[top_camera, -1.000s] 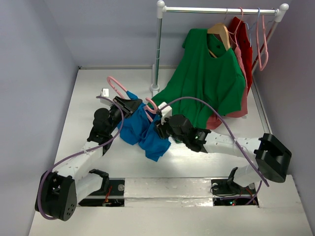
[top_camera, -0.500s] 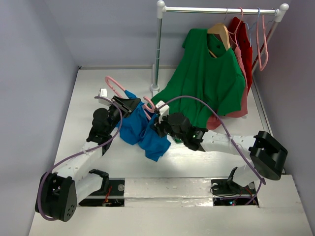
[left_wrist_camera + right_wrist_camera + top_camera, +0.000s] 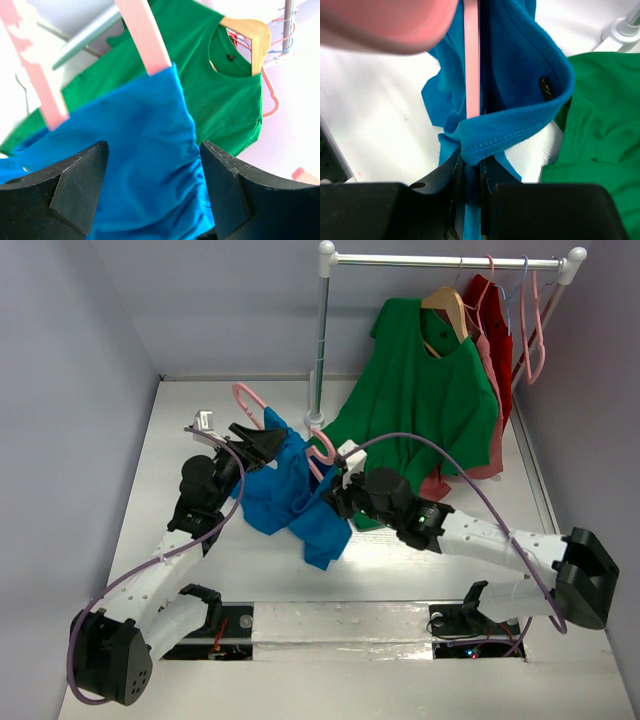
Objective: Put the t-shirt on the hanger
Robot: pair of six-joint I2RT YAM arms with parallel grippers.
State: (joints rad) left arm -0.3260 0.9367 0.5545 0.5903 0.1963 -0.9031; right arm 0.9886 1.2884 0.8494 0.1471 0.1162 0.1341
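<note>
- R gripper (image 3: 470, 172): jaws were nearly closed, pinched on the blue cloth of the t-shirt. The blue collar hem of the t-shirt (image 3: 510, 45) looped across right at the tips.
- L gripper (image 3: 152, 150): fingers (image 3: 75, 185) stood wide apart w/ blue fabric in the gap. No clamp on it was visible, and nothing was held.
- Hanger: one pink arm ran up through the neck opening. In the L wrist view two pink bars stuck out above the blue cloth. From the top cam a pink loop showed near each gripper.
- T-shirt: bunched and lifted btwn the two grippers, mid-table, lower part draped down onto the table (image 3: 250, 560). It sat just left of the green tee (image 3: 430, 410), edges close or touching; couldn't tell which.
- Beyond: green tee hung on a wooden hanger (image 3: 255, 40) from the rack (image 3: 322, 340), hem spread on the table. Red/pink shirts (image 3: 495, 330) hung behind it at the rack's R end.
</note>
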